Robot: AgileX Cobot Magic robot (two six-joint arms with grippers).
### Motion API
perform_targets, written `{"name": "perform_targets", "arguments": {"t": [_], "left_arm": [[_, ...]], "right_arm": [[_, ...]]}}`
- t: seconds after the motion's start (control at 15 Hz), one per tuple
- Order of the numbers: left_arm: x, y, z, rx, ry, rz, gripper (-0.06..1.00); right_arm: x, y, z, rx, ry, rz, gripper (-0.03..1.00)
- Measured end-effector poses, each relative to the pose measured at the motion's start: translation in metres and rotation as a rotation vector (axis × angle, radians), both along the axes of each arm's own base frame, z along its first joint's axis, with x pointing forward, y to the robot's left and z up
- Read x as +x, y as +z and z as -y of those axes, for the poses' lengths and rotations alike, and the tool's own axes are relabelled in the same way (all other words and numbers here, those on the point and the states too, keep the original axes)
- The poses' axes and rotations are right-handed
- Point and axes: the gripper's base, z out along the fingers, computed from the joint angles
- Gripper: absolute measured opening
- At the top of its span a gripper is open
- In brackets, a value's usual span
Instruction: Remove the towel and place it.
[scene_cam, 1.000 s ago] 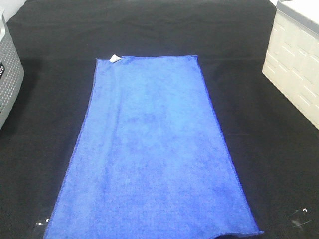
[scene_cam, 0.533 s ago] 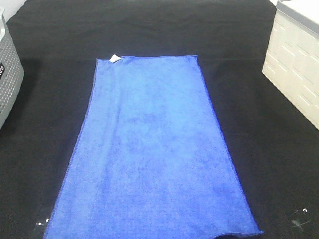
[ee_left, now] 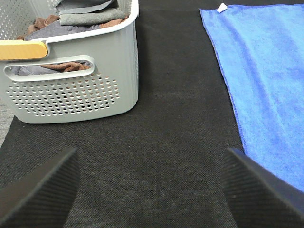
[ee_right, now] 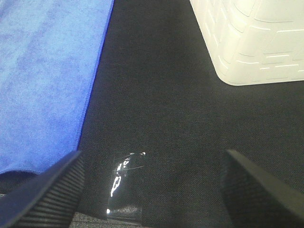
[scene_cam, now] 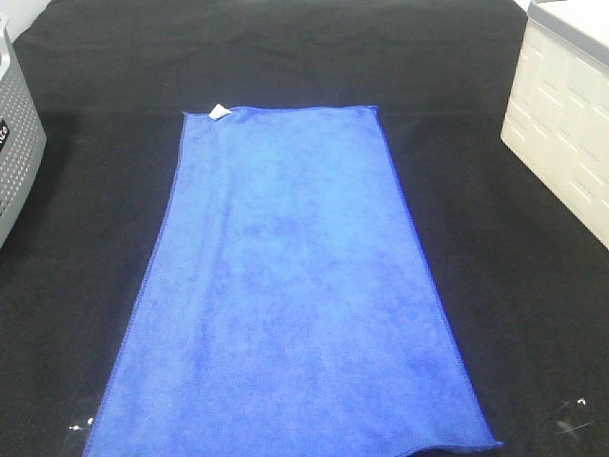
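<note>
The royal-blue towel [scene_cam: 290, 286] lies flat and spread out on the black table covering, its small white tag [scene_cam: 219, 111] at the far left corner. It also shows in the left wrist view [ee_left: 266, 80] and in the right wrist view [ee_right: 45, 80]. Neither arm shows in the exterior view. My left gripper [ee_left: 149, 190] is open and empty over bare black cloth, between the grey basket and the towel's left edge. My right gripper [ee_right: 152, 190] is open and empty over black cloth beside the towel's near right corner.
A grey perforated basket [ee_left: 71, 95] holding folded cloths stands at the left [scene_cam: 14, 152]. A cream-white box [scene_cam: 561, 124] stands at the right, also in the right wrist view [ee_right: 251, 42]. A shiny clear patch [ee_right: 124, 183] lies on the cloth near the front edge.
</note>
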Motion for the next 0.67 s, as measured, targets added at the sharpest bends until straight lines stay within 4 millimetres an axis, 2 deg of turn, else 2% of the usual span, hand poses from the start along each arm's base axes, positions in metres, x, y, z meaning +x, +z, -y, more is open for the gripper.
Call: {"name": "perform_targets", "arguments": {"t": [0.67], "left_arm": [[0.0000,0.0000,0.0004,-0.005,-0.002,0.000,0.76]], "right_arm": [[0.0000,0.0000,0.0000,0.000,0.000,0.000,0.76]]}}
